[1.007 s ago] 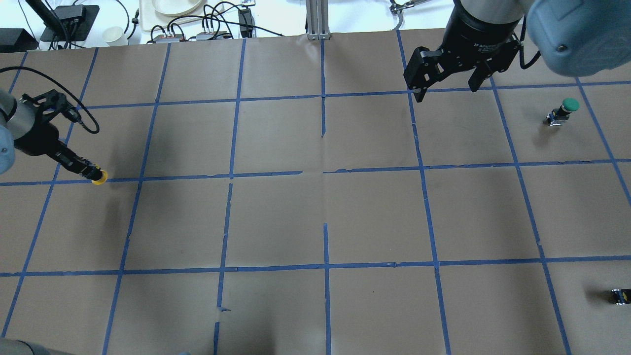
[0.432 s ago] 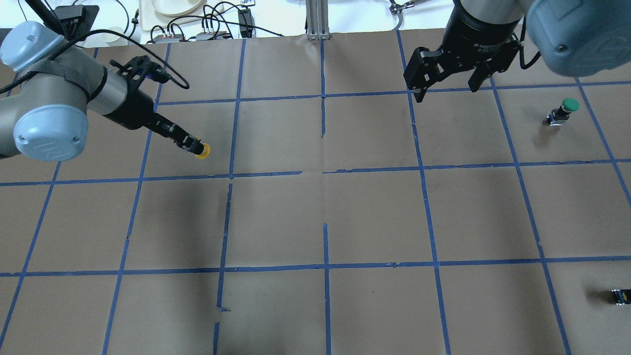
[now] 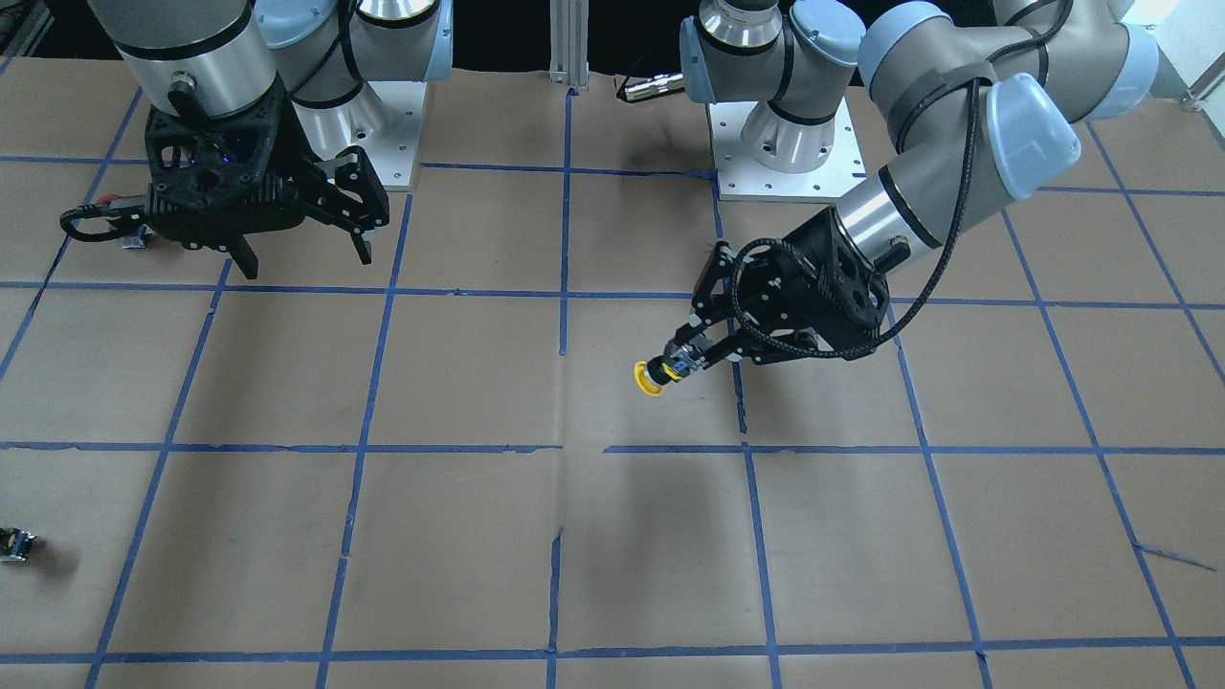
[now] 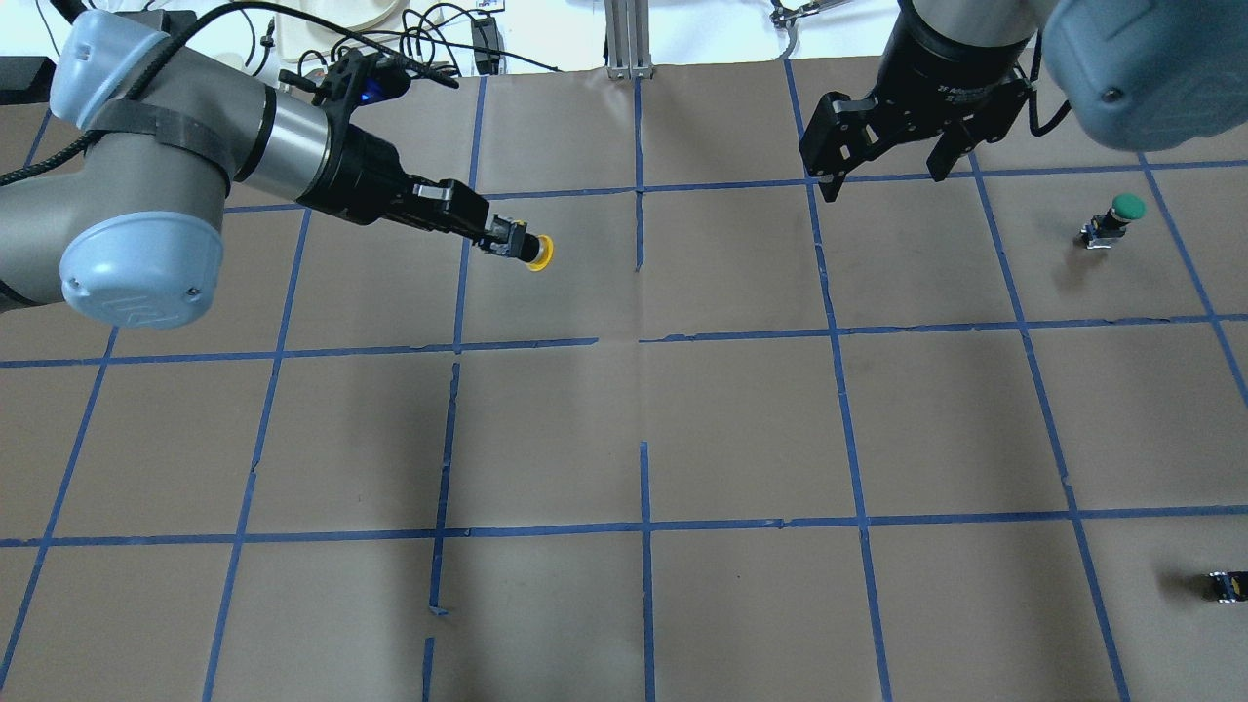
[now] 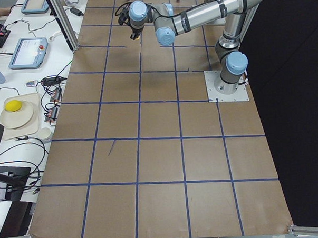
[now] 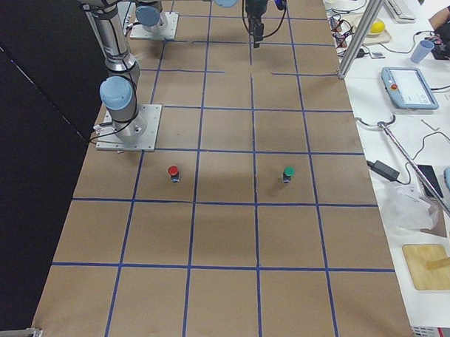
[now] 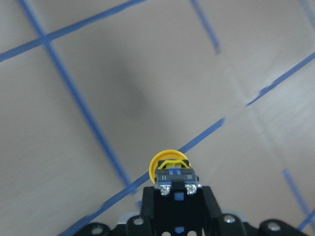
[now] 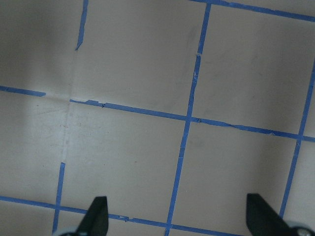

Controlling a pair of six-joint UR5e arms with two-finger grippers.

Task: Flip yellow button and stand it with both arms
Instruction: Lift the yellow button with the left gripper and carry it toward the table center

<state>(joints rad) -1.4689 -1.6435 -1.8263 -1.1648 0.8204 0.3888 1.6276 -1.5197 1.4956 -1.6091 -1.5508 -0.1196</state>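
The yellow button (image 4: 537,251) has a round yellow cap on a black and grey body. My left gripper (image 4: 502,238) is shut on its body and holds it in the air over the table's middle, cap pointing away from the arm. It also shows in the front-facing view (image 3: 651,377) and in the left wrist view (image 7: 170,164), cap ahead of the fingertips. My right gripper (image 4: 882,175) hangs open and empty over the far right of the table; its two fingertips (image 8: 97,216) show in the right wrist view with bare table between them.
A green-capped button (image 4: 1116,218) stands at the right. A red-capped button (image 6: 173,172) stands near the right arm's base. The red-capped button's dark body with a yellow spot (image 4: 1227,585) shows at the top view's right edge. Cables and a plate (image 4: 341,15) lie beyond the far edge.
My left arm has swung from the table's left edge toward the middle and far side, carrying the yellow button. The right arm has not moved.
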